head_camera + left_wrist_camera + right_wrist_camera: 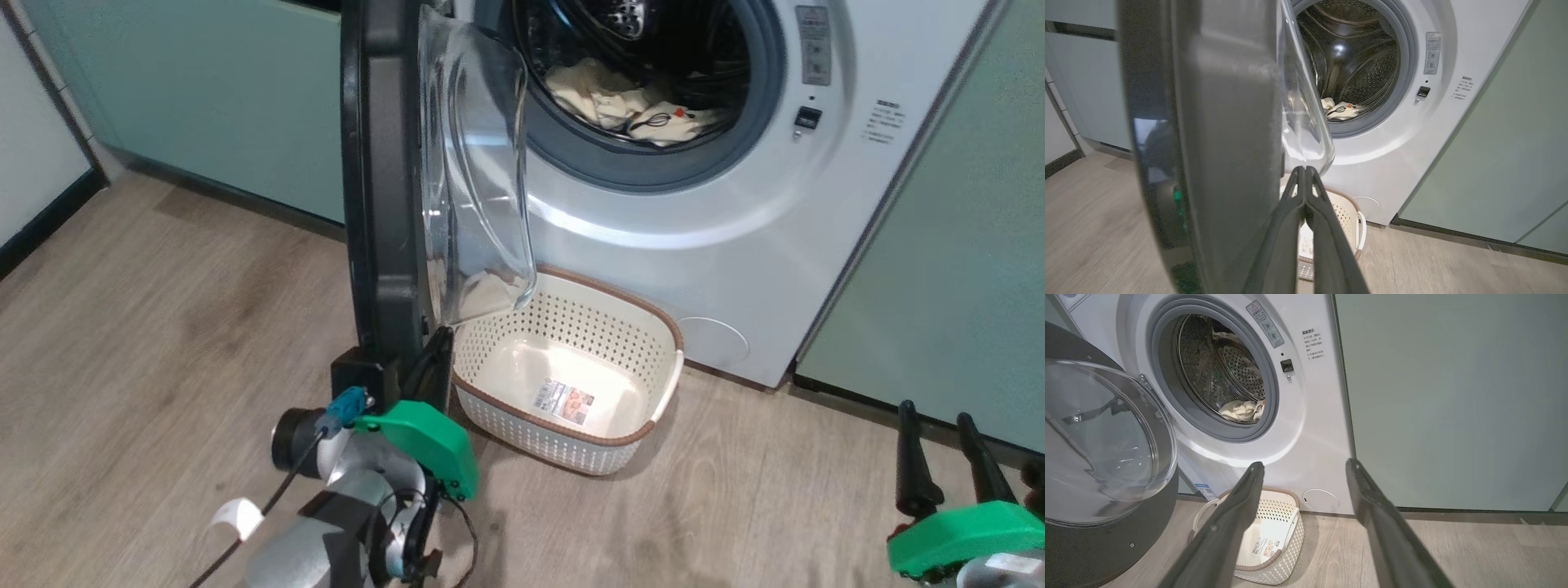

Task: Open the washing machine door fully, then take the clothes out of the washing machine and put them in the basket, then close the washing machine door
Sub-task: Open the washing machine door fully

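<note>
Left fingers (1286,237), pressed together, are sitting at the rim of the stiff washing machine door (384,204); right fingers (1224,531) are hanging spread for limp, easily pinched clothes (620,102).

The head camera looks forward and down from above at the washing machine (735,220), taking in its open door (380,163) edge-on, the basket (571,318) below it and a wide stretch of floor (163,310). The left wrist camera sits right up against the door's black rim and faces along it into the drum (1355,61). The right wrist camera is low, farther back and off to the right, facing the machine's front and a green cabinet panel (1453,396). All three views share the drum with the clothes (620,102), the door's glass and the basket
</note>
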### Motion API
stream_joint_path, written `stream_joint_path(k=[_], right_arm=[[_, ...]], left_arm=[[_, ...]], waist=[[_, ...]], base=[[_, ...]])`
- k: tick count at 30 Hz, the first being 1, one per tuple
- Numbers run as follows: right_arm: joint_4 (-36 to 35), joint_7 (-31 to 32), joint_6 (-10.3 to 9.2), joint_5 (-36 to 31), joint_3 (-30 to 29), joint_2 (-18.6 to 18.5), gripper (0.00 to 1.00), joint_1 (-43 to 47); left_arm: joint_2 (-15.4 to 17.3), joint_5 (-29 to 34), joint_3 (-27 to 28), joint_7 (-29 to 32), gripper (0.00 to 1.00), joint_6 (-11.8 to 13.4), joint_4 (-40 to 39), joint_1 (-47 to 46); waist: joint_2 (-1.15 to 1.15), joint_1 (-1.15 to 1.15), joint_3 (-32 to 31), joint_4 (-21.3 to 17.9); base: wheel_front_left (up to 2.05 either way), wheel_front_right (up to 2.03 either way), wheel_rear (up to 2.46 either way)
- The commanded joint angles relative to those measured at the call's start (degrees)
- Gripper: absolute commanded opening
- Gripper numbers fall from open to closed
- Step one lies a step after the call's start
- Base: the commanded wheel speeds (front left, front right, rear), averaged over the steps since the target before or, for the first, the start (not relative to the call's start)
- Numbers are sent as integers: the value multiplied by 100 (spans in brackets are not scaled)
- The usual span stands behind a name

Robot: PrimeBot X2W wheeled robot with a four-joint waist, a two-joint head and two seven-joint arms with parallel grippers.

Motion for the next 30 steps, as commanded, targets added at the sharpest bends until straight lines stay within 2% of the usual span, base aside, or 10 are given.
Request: stream_joint_path(k=[1, 15, 23, 30], right_arm=[[-174, -55, 25, 25, 106, -10, 100, -161], [-178, -55, 25, 35, 87, 0, 100, -170], [-191, -55, 25, 43, 104, -23, 100, -189], [-195, -55, 25, 46, 118, -66, 100, -180]], left_arm=[[190, -52, 304, -3, 0, 60, -193, -203], [404, -195, 655, -79, 0, 112, -30, -160], [414, -319, 1084, -164, 0, -3, 485, -324], [356, -282, 1680, -187, 0, -154, 930, -660]], waist=[[0, 0, -6, 61], [0, 0, -9, 447], [0, 0, 51, 633], [0, 0, 147, 740]], base=[[0, 0, 0], [0, 0, 0], [0, 0, 0], [0, 0, 0]])
